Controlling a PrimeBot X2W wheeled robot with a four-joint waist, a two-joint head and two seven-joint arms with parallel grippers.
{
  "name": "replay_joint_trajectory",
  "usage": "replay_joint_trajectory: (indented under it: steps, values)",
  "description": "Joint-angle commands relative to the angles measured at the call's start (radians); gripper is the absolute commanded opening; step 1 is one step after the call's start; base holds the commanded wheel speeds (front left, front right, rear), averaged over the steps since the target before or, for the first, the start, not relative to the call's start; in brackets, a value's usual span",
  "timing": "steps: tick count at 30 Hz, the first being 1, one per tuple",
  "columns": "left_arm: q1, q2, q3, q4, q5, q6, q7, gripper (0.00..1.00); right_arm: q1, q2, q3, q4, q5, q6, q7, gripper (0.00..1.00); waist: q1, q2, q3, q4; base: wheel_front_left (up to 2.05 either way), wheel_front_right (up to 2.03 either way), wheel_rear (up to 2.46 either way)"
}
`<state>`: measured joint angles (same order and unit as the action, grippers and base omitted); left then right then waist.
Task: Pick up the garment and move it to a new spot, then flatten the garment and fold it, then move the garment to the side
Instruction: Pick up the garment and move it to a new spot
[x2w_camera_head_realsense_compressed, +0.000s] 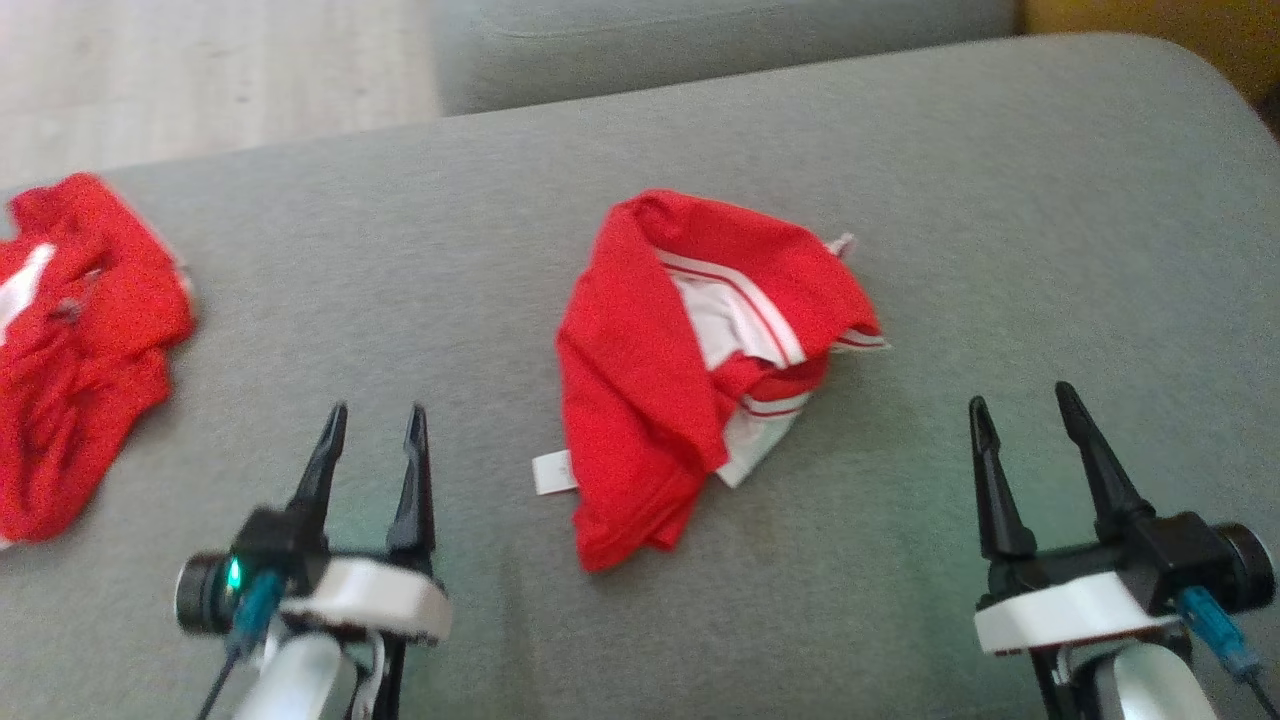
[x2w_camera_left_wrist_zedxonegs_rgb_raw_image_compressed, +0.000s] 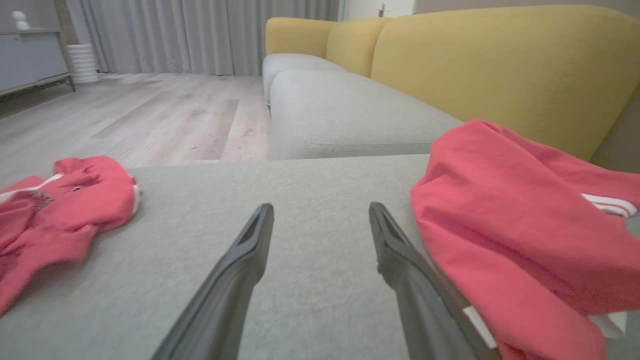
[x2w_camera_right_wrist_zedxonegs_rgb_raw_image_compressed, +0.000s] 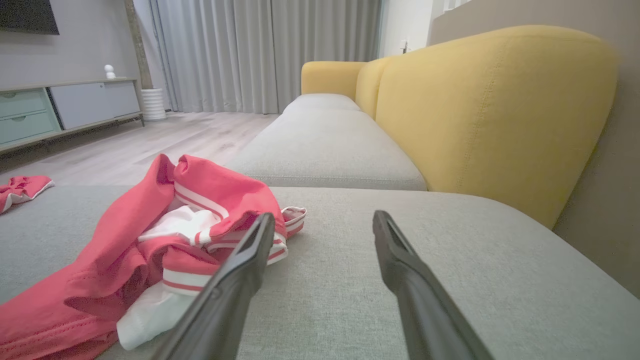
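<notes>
A red garment with white stripes (x2w_camera_head_realsense_compressed: 690, 370) lies crumpled in a heap in the middle of the grey sofa cushion (x2w_camera_head_realsense_compressed: 900, 180). It rises at the right of the left wrist view (x2w_camera_left_wrist_zedxonegs_rgb_raw_image_compressed: 515, 220) and spreads over the left of the right wrist view (x2w_camera_right_wrist_zedxonegs_rgb_raw_image_compressed: 165, 240). My left gripper (x2w_camera_head_realsense_compressed: 375, 420) hovers open at the lower left, apart from the garment, nothing between its fingers (x2w_camera_left_wrist_zedxonegs_rgb_raw_image_compressed: 250, 250). My right gripper (x2w_camera_head_realsense_compressed: 1020, 405) stands open at the lower right, beside the heap, its fingers (x2w_camera_right_wrist_zedxonegs_rgb_raw_image_compressed: 250, 255) empty.
A second red garment (x2w_camera_head_realsense_compressed: 70, 340) lies bunched at the cushion's left edge, also seen as a red heap (x2w_camera_left_wrist_zedxonegs_rgb_raw_image_compressed: 60, 210). Yellow sofa backrest (x2w_camera_right_wrist_zedxonegs_rgb_raw_image_compressed: 490, 110) runs along the right. Wooden floor (x2w_camera_left_wrist_zedxonegs_rgb_raw_image_compressed: 150, 115) lies beyond the cushion, with a cabinet (x2w_camera_right_wrist_zedxonegs_rgb_raw_image_compressed: 60, 107) far off.
</notes>
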<state>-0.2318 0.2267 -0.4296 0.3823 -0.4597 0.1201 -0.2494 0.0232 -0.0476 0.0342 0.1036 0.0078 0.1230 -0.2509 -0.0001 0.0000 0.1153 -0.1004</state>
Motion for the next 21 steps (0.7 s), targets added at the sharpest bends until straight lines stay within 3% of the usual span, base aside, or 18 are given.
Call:
replay_joint_trajectory:
  steps: [1,6,14,21]
  values:
    - [0.02,0.013,0.061,-0.065,0.03,0.012,-0.012,1.0,-0.001,-0.004,0.008,-0.031,-0.016,0.008,-0.011,1.0,0.0001,0.0,-0.028,0.07,0.0,0.0,0.0]
    - [0.156,-0.016,0.137,-0.146,0.092,0.017,-0.012,1.0,0.023,-0.007,-0.027,-0.017,-0.034,0.008,-0.011,1.0,0.0001,0.0,-0.039,0.119,0.0,0.0,0.0]
    - [0.285,-0.065,0.216,-0.187,0.169,-0.038,-0.012,1.0,0.069,-0.006,-0.062,0.028,-0.036,0.008,-0.011,1.0,0.0001,0.0,-0.071,0.155,0.0,0.0,0.0]
    - [0.339,-0.1,0.279,-0.183,0.229,-0.094,-0.012,1.0,0.088,-0.003,-0.065,0.061,-0.013,0.008,-0.011,1.0,0.0001,0.0,-0.095,0.139,0.0,0.0,0.0]
